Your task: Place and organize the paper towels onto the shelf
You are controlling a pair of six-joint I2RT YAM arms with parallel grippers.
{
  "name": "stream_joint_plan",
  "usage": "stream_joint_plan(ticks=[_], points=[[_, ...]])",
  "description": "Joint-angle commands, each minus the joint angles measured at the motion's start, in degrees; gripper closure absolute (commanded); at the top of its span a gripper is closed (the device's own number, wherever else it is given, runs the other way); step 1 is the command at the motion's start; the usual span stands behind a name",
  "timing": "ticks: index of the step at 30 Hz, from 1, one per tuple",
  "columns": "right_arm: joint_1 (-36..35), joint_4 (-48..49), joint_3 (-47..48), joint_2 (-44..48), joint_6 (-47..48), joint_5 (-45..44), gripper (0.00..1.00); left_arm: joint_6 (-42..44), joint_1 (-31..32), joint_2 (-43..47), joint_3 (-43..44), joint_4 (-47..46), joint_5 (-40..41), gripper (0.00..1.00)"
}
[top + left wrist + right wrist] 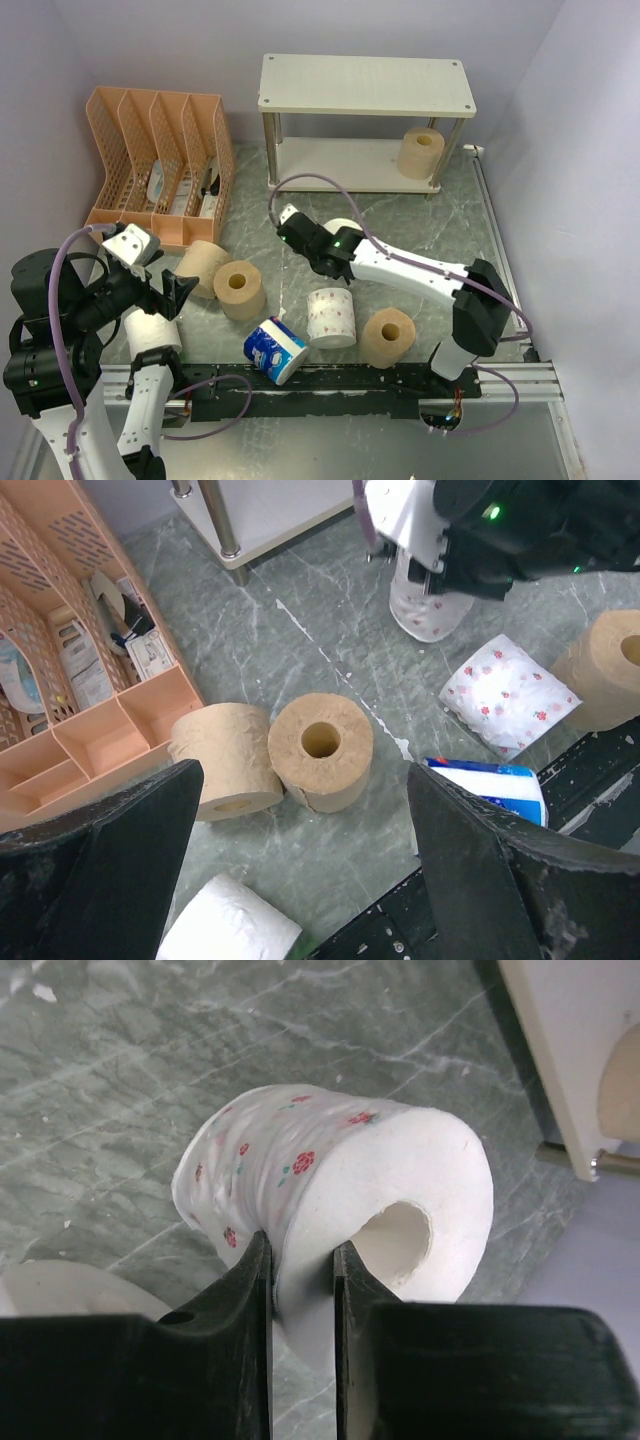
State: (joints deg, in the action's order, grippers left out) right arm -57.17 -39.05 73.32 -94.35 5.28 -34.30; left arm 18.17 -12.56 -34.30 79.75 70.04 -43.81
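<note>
**Marble table (420, 208): a soft load, lightly pinched**

At its far end stands the shelf (365, 85). We judge the printed roll (300, 1150) light and squashy; our right gripper (300, 1255) clamps its wall beside the core, mid-table. Our left gripper (305, 780) gapes, empty.

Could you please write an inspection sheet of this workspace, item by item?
Surface: green marbled table, a few white marks.
Job's things: shelf, one tan roll on its lower board; on the table three tan rolls, white roll, printed roll, blue roll.
Clutter: orange organizer, small items in its slots.
Tools: left tool open, empty, over two tan rolls; right tool shut on second printed roll, by its wall.
Cables: purple cable on each arm.
Surroundings: pale walls; black rail and metal frame with wires along the table's front edge.
</note>
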Motion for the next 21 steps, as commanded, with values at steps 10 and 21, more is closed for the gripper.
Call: stream_joint_plan(ticks=[10, 21], points=[[0.17, -9.00, 19.13, 7.12, 10.78, -7.57, 1.00, 0.91, -0.58, 0.26, 0.06, -0.70, -2.56, 0.05], [6.23, -3.11, 45.87, 0.86, 31.79, -11.72, 1.00, 2.17, -0.54, -0.73, 0.13, -0.08, -4.61, 0.05]])
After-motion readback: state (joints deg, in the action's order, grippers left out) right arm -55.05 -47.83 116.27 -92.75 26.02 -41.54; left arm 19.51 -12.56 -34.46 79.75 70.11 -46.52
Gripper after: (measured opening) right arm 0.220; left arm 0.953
